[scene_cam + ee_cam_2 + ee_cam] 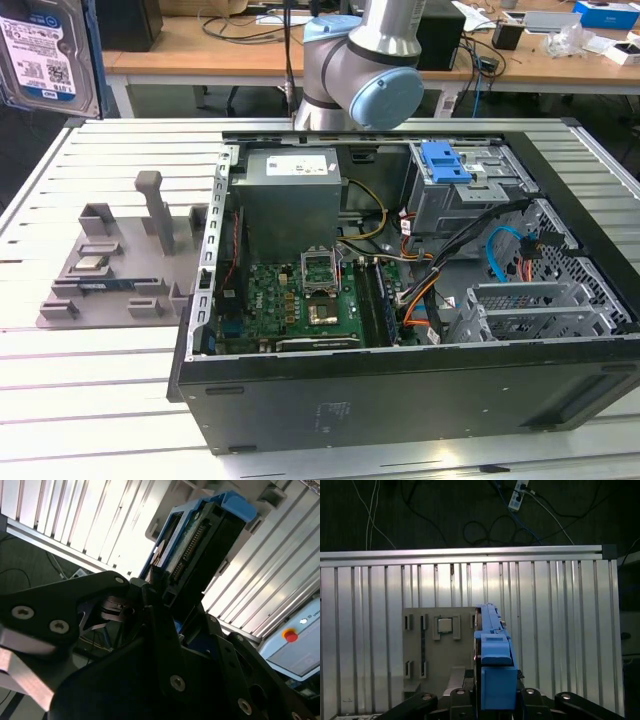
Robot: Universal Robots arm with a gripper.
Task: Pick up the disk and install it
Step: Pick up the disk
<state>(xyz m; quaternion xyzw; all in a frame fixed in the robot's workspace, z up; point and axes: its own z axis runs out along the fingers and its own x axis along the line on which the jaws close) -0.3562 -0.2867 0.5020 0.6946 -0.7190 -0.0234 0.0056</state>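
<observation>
Exterior view: silver, white-and-blue-labelled disk (45, 55)

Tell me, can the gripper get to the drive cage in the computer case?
Probably yes. The computer case lies open, and the way down to the drive cage looks free; cables run beside it. The gripper, holding the disk, hangs over the table.

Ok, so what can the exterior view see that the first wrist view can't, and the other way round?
Exterior view: the open computer case with its green motherboard, a blue latch and the robot arm.
First wrist view: the tool gripping the disk edge-on, plus cables on the dark floor.
Both: the disk, the grey fixture and the slatted table.
</observation>
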